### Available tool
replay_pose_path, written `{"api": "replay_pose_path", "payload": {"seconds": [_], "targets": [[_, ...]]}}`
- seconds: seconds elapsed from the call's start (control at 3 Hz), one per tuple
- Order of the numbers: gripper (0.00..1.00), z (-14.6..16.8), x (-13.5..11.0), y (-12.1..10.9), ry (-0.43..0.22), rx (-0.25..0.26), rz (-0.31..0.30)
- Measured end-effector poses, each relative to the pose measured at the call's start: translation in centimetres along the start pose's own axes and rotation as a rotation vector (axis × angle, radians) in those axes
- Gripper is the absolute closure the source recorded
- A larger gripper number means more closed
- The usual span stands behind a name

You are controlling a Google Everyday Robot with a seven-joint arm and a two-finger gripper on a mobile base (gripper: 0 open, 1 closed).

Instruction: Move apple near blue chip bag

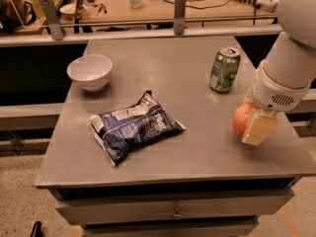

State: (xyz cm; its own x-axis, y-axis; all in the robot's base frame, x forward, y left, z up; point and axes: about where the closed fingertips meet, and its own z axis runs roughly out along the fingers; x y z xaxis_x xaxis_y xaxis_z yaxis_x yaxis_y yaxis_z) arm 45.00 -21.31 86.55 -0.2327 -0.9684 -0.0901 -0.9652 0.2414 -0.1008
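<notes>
The orange-red apple [240,120] is at the right side of the grey table [197,152], partly hidden by my gripper [248,128]. The gripper comes down from the white arm on the right and is closed around the apple; one cream finger pad [258,128] shows on the apple's right side, and the other finger is hidden behind it. The apple seems to be held just above the tabletop. The dark blue chip bag [133,127] with white print lies flat at the table's centre-left, well to the left of the apple.
A green can [224,69] stands upright behind the apple. A white bowl [90,72] sits at the back left. A metal rail with posts [179,5] runs behind the table, with a cluttered bench beyond. The table's right edge is close to the gripper.
</notes>
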Motion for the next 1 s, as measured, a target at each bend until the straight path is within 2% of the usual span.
{"api": "replay_pose_path", "payload": {"seconds": [0.33, 0.67, 1.0], "targets": [[1.0, -2.2, -3.2, -0.6, -0.013, 0.012, -0.074], [1.0, -3.4, -6.6, -1.0, -0.046, 0.025, -0.13], [1.0, -3.5, -9.4, -0.8, -0.077, 0.035, -0.154]]}}
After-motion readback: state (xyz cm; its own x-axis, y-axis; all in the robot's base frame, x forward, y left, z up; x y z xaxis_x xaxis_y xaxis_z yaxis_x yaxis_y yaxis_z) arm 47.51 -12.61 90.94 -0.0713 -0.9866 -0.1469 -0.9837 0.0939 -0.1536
